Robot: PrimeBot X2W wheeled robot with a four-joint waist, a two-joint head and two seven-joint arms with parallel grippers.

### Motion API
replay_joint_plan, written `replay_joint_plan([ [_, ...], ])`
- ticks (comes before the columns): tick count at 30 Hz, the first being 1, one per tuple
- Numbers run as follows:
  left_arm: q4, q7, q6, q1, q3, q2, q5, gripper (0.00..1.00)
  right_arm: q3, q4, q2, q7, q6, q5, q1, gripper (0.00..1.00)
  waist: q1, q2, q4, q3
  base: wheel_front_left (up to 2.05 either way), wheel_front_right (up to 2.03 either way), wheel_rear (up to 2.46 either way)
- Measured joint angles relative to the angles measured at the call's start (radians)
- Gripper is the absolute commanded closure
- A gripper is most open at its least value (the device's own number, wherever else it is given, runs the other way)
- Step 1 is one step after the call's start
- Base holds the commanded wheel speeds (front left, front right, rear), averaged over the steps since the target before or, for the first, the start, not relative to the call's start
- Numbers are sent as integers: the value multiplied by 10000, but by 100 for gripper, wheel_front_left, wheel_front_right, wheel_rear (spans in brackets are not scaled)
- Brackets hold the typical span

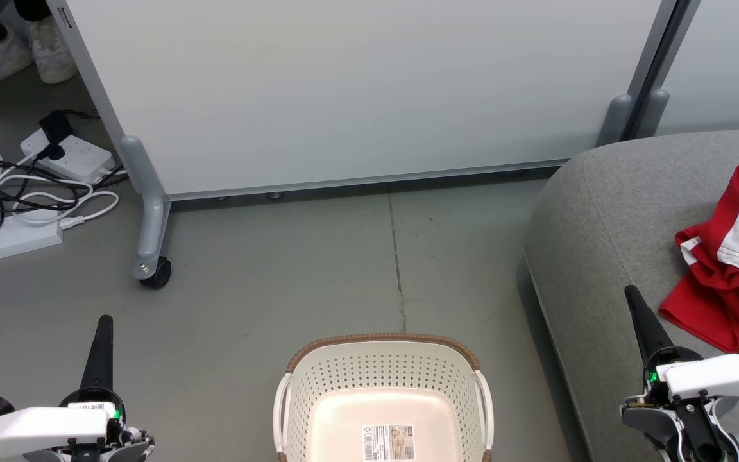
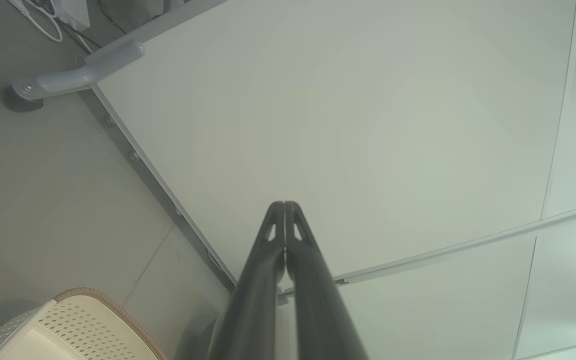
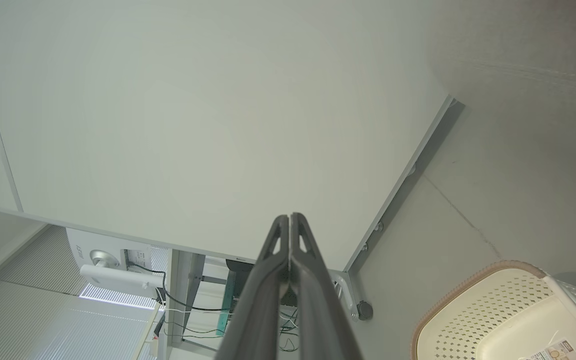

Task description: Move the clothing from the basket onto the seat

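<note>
The job looks done: the red jerseys [image 1: 729, 282] lie heaped on the grey sofa [image 1: 607, 218], the laundry basket [image 1: 382, 372] stands bare (barcode label [image 1: 388, 441] showing), and the left tool [image 1: 104, 324] and right tool [image 1: 632, 296] are pinched together, empty.

Grey floor [image 1: 280, 289] bears the basket [image 1: 382, 372]; the seat [image 1: 600, 212] bears red clothing [image 1: 709, 301]

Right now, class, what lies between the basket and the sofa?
A bare strip of grey floor, in the head view; the basket and sofa stand apart.
</note>
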Motion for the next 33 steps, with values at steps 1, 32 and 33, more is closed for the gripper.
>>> replay_joint_plan([
  [1,2,35,-21,-22,27,-10,-67,100,-6,23,2,6,0,90,-35,100,0,0,-6,2,0,0,0],
  [32,100,617,-257,-339,570,-291,-2159,100,-104,489,2,387,0,2247,-561,100,0,0,-167,49,0,0,0],
  [33,102,652,-259,-365,585,-297,-2199,100,-105,500,2,397,0,2320,-586,100,0,0,-172,51,0,0,0],
])
